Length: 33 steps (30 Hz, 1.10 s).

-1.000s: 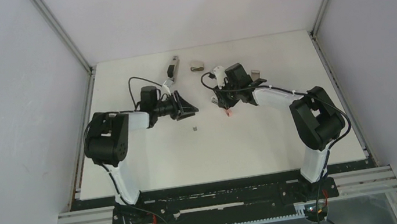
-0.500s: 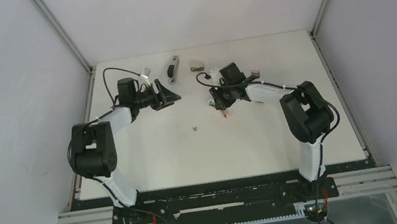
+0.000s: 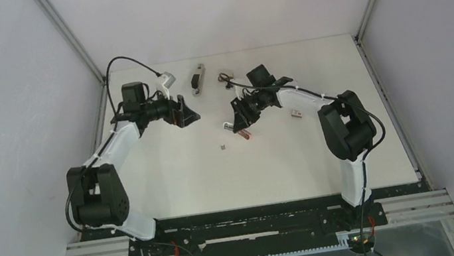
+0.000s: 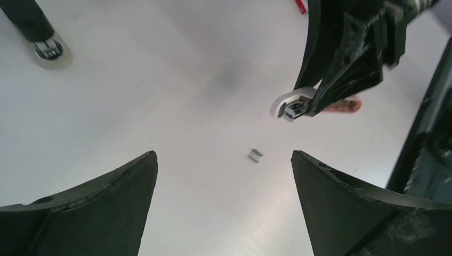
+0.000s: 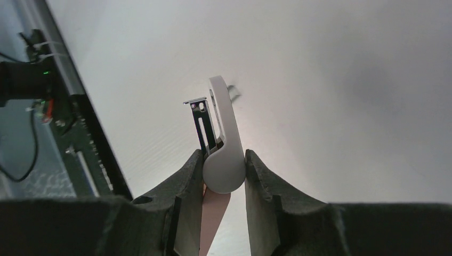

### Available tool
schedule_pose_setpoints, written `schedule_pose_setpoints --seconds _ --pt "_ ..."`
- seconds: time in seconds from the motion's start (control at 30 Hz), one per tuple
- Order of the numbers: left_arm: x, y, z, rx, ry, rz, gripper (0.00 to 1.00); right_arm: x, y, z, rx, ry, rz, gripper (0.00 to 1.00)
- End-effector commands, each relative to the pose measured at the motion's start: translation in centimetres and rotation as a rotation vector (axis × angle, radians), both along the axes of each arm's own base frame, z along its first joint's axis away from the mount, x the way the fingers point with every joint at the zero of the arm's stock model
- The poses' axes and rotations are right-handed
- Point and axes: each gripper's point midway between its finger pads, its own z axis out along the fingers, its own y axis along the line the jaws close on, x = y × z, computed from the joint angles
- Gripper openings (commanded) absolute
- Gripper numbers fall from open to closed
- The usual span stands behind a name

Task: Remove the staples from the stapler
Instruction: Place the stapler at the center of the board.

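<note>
- A single tiny grey staple [image 3: 223, 147] lies loose near the middle of the white table [image 3: 172, 182], touching nothing
- The larger stapler [image 3: 197, 78] is a slim dark bar lying close to the table's far edge, well apart from the staple and from both pincers; whether it is unfolded cannot be told
- A small pale object [image 3: 225, 75] sits just to the right of the larger stapler, too small to make out
- A small grey-and-pink stapler hangs near the staple on its far side, its metal tip aimed toward the table and not touching the staple
- The right pincer [image 5: 224, 160] is clamped tight on the small stapler's rounded grey body; its arm rises from the base, bends at the elbow and runs left across the table
- The left pincer [image 4: 224, 157] is spread wide and grips nothing; its arm stretches far up the table's left side, then turns right and tilts down toward the staple
- A small red-and-white box [image 3: 297, 114] lies just on the near side of the right forearm, its print too small to read
</note>
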Motion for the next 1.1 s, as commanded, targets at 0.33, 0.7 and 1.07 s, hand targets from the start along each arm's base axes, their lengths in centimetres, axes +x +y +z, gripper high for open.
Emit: schedule_pose_setpoints --seconds 0.33,0.7,1.07 --pt "-7.9 -3.0 3.4 0.301 -0.64 -0.57 1.0 -4.4 2.7 4.4 0.224 0.208 0.175 0.26" --pt "-10.5 -6.2 -0.2 0.417 -0.691 -0.718 0.97 -6.0 3.2 5.9 0.28 0.235 0.238 0.27" --pt "-11.4 -8.4 -1.5 0.488 -0.734 -0.764 0.83 -7.8 3.6 7.5 0.344 0.284 0.306 0.27"
